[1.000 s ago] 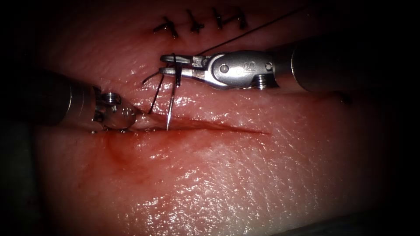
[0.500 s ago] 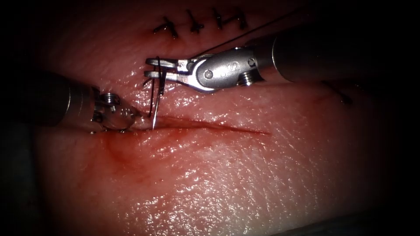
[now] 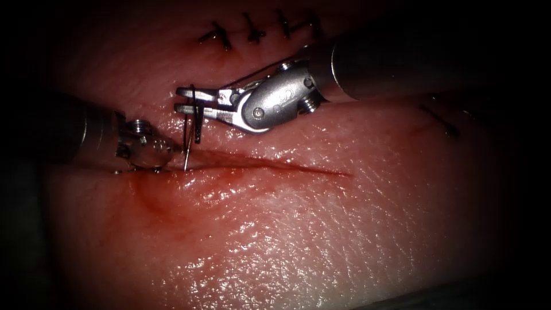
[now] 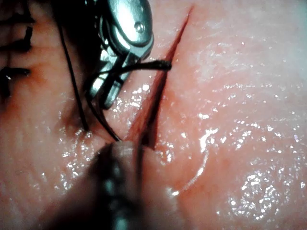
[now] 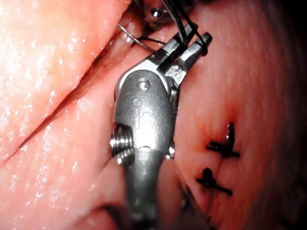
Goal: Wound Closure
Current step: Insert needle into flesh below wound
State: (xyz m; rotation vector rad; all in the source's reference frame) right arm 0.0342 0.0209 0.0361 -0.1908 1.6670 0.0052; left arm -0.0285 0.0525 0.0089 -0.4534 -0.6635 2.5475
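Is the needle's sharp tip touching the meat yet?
Cannot tell. In the endoscope view the needle, by the open right claw, has its tip right at the cut, but neither contact nor a gap shows plainly.

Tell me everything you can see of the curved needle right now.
The needle is a thin, dark, metallic-looking curve that narrows to a bright, sharp point. The right end effector stands with jaws parted near the needle's blunt end, where the thread trails back along the tool. It hangs nearly upright, point down, above the left end of the cut in the tissue, close beside the left end effector. Its tip sits at the cut's edge; whether it has entered cannot be told.
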